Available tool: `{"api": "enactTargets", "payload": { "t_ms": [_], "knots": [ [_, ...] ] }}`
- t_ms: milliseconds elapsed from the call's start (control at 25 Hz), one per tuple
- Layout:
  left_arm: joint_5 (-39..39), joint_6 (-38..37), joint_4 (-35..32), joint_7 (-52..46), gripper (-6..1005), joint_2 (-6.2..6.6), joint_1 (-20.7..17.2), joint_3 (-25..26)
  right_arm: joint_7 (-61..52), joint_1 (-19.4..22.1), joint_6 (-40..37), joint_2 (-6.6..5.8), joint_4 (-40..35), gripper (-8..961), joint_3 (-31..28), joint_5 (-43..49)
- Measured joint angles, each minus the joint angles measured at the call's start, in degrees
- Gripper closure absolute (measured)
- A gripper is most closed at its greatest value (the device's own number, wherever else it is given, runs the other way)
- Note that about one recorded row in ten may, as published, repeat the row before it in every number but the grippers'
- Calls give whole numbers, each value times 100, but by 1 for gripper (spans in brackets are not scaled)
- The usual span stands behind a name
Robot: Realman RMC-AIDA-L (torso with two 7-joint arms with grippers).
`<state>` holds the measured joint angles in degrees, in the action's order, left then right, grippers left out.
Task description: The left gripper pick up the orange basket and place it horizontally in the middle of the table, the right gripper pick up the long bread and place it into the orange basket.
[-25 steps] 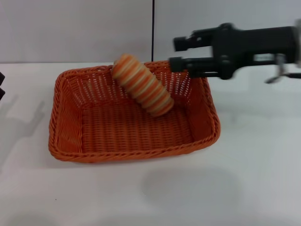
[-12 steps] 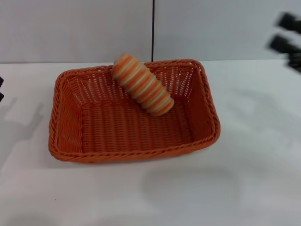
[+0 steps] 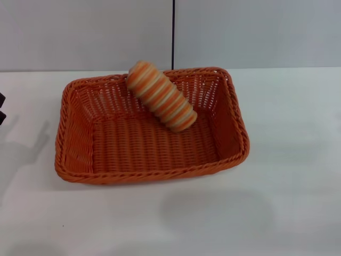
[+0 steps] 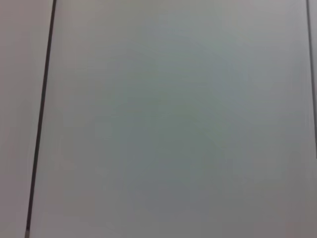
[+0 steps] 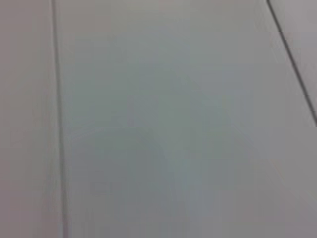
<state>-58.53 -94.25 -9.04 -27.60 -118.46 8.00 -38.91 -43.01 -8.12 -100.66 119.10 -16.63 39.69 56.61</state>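
The orange basket (image 3: 152, 144) lies lengthwise across the middle of the white table (image 3: 287, 181). Inside it rests the long bread (image 3: 161, 96), a tan loaf with orange and cream stripes, one end propped up on the basket's far wall and the other end down on the basket floor. Only two black tips of my left gripper (image 3: 1, 108) show at the far left edge of the head view, apart from each other with nothing between them and well clear of the basket. My right gripper is out of view. Both wrist views show only the pale wall.
A pale grey wall (image 3: 256, 32) with a dark vertical seam (image 3: 173, 32) stands behind the table. Bare white tabletop surrounds the basket on the near side and to the right.
My right gripper, open beside the basket's far right corner a second ago, has pulled away to the right and left the view. The bread and basket have not moved.
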Motion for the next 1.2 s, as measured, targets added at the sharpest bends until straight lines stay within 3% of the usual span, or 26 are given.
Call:
{"api": "enactTargets", "payload": {
  "t_ms": [40,240,1200],
  "knots": [
    [0,0,0,0,243,0,0,0,347,-85,28,-1,354,405,-123,-2],
    [0,-314,366,421,243,-2,10,115,704,-222,127,-8,661,405,-147,25],
    [-4,-396,827,503,243,-5,100,191,765,-346,466,-17,875,405,-129,40]
  ]
}}
